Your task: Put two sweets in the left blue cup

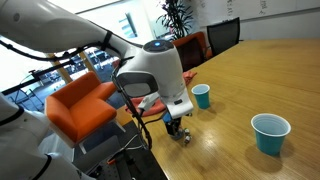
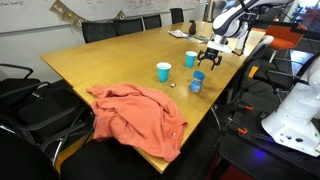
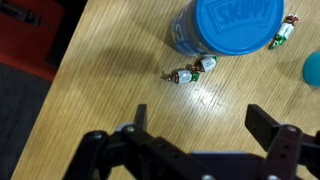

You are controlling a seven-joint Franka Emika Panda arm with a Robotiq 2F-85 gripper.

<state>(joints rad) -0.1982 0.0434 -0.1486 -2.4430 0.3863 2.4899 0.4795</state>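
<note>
My gripper (image 3: 200, 125) is open and empty, hovering over the wooden table (image 3: 110, 90). Just beyond its fingertips, two tiny wrapped sweets (image 3: 183, 75) (image 3: 208, 64) lie against a dark blue lidded container (image 3: 235, 25). One more sweet lies to that container's right. The small light teal cup (image 1: 201, 95) stands upright beside the gripper (image 1: 177, 128); it also shows in an exterior view (image 2: 191, 59) near the gripper (image 2: 212, 55). A teal rim (image 3: 313, 70) shows at the wrist view's right edge.
A larger-looking teal cup (image 1: 270, 133) stands further along the table, also seen in an exterior view (image 2: 164, 71). The dark blue container (image 2: 197, 82) stands near the table edge. An orange cloth (image 2: 135, 115) lies at one table end. Orange chair (image 1: 85, 100) beside the table.
</note>
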